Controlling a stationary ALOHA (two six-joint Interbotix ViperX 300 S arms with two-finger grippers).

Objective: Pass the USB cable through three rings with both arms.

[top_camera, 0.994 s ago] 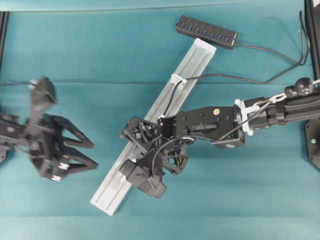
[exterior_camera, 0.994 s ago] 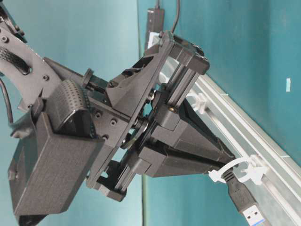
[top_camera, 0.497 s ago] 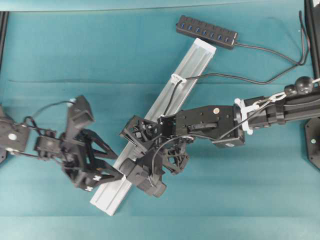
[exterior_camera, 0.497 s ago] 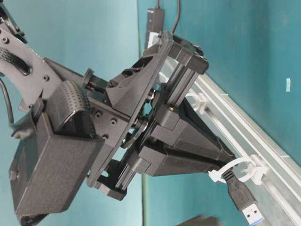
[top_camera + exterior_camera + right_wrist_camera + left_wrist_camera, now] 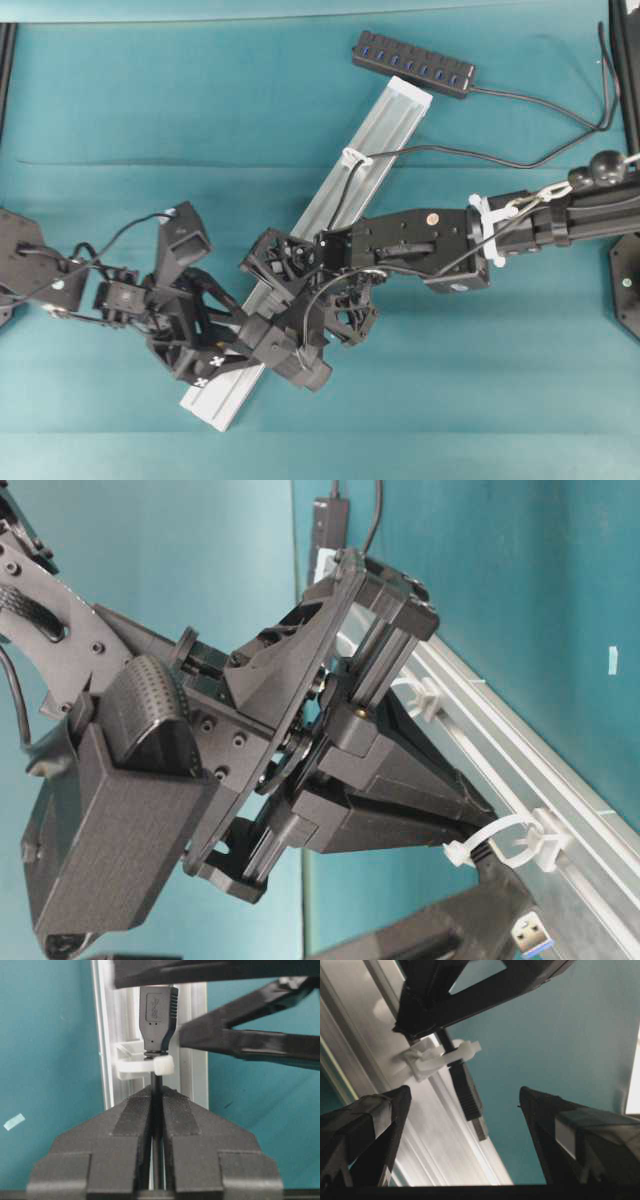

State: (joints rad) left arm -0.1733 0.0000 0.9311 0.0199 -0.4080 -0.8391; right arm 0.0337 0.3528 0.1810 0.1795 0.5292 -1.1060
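The USB cable [image 5: 450, 155] runs from the back, through the top ring [image 5: 355, 157], and down along the silver rail [image 5: 385, 125]. My right gripper [image 5: 157, 1092] is shut on the cable just above the lowest ring [image 5: 145, 1065]. The plug [image 5: 159, 1005] has passed through that ring and hangs free beyond it [image 5: 470, 1100]. My left gripper [image 5: 465, 1092] is open, one finger on each side of the plug without touching it. A middle ring [image 5: 420, 695] sits further up the rail, and the right gripper hides whether the cable runs through it.
A black multi-port hub [image 5: 412, 63] with blue sockets lies at the rail's far end. The rail crosses the teal table diagonally, its near end [image 5: 210, 405] just below both grippers. A scrap of white tape [image 5: 13, 1121] lies on the cloth.
My left arm has swung in from the left edge to the rail's lower end, bringing its open fingers around the plug. The right gripper and cable have stayed put.
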